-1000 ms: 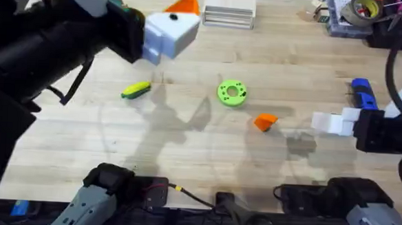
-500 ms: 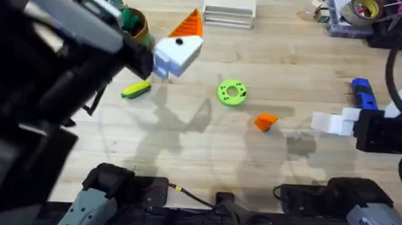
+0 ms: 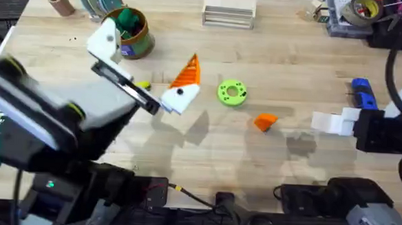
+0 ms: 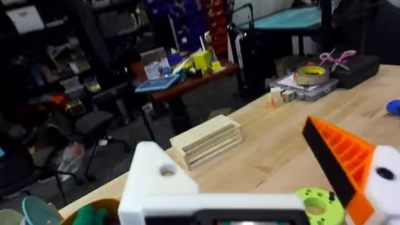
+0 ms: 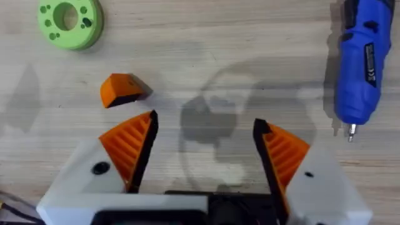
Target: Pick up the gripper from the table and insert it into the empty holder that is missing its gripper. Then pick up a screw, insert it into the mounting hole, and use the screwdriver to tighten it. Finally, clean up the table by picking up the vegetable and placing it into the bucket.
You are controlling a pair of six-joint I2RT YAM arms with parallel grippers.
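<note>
The small orange gripper (image 3: 264, 121) (image 5: 122, 89) lies loose on the table, right of the middle. My left gripper (image 3: 151, 51) (image 4: 250, 169) hovers open over the left-centre. One side is the bare white holder (image 3: 103, 44) (image 4: 156, 181); the other carries an orange ribbed pad. It hides most of the yellow vegetable (image 3: 142, 84). The bucket (image 3: 139, 44) stands just behind it. My right gripper (image 3: 328, 122) (image 5: 203, 140) is open and empty above the table, close to the loose gripper. The blue screwdriver (image 3: 362, 93) (image 5: 362, 62) lies beside it. The screw stands in a hole of the green ring disc.
A green ring disc (image 3: 232, 92) (image 5: 69, 22) lies mid-table. A stack of wooden slats (image 3: 228, 9) (image 4: 206, 140) sits at the back edge. A brown cup with sticks (image 3: 58, 3) stands at the back left, and a box with a tape roll (image 3: 361, 9) at the back right.
My left arm has dropped away from the camera and swung toward the table's middle. It uncovered the bucket and now covers most of the vegetable. The right arm has not moved.
</note>
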